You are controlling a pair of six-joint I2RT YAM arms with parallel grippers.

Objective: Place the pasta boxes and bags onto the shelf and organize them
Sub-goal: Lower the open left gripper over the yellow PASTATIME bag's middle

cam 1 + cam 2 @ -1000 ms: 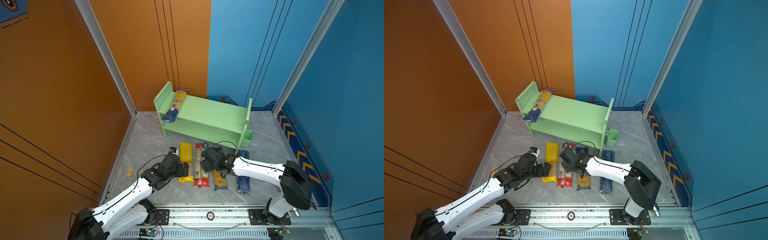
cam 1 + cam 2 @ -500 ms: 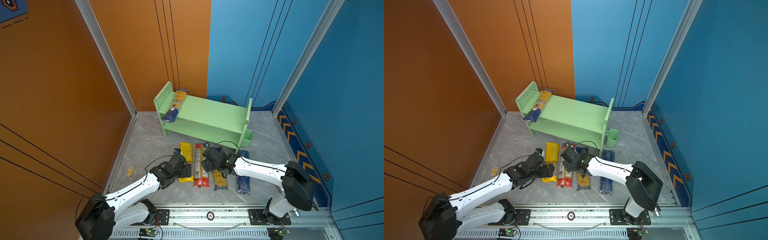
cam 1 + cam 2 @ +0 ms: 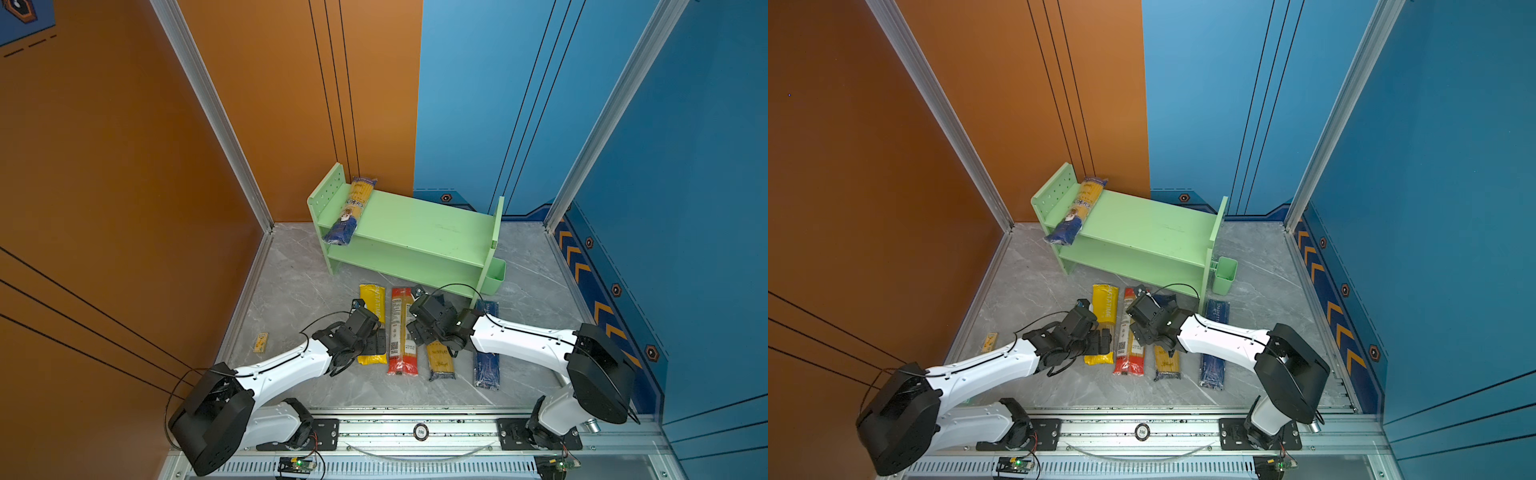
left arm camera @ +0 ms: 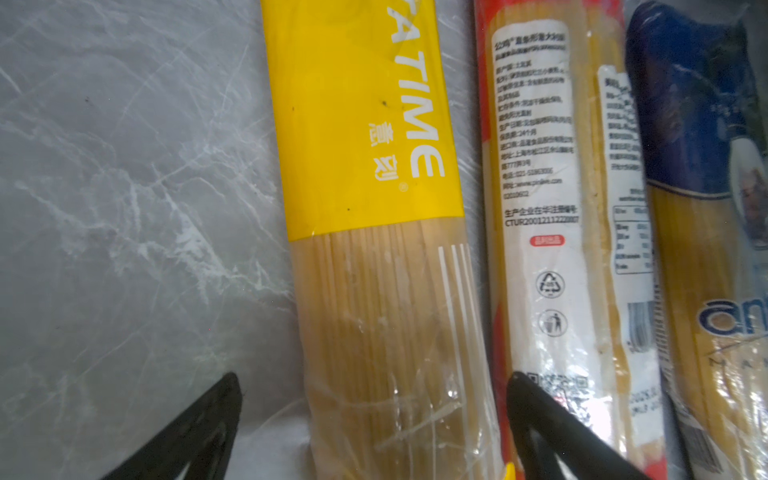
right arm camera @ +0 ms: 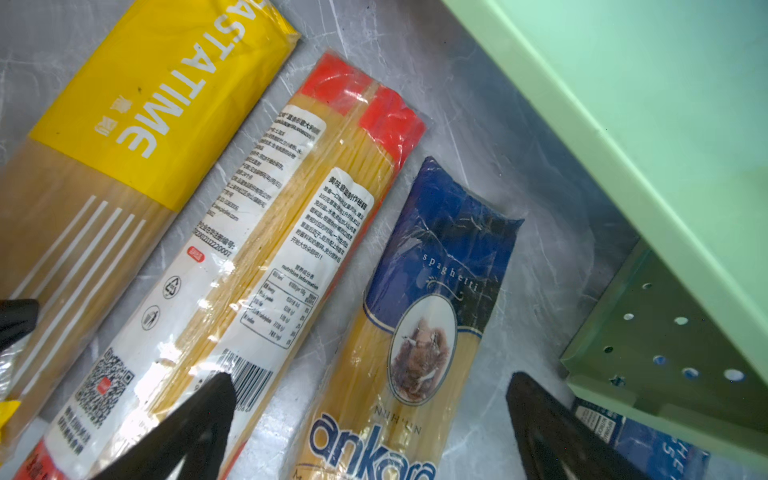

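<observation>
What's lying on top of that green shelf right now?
One yellow-and-blue spaghetti bag lies on top of the shelf, beside its perforated end panel, with the blue end overhanging the front edge. The lower tier is mostly hidden under the top board.

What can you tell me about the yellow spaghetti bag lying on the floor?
The yellow bag is a narrow film pack: one half opaque yellow with white lettering, the other clear with white stripes, showing pale spaghetti. It lies flat on the grey marbled floor, leftmost of the row, close beside the red-ended bag. The open left gripper straddles its clear end.
</observation>
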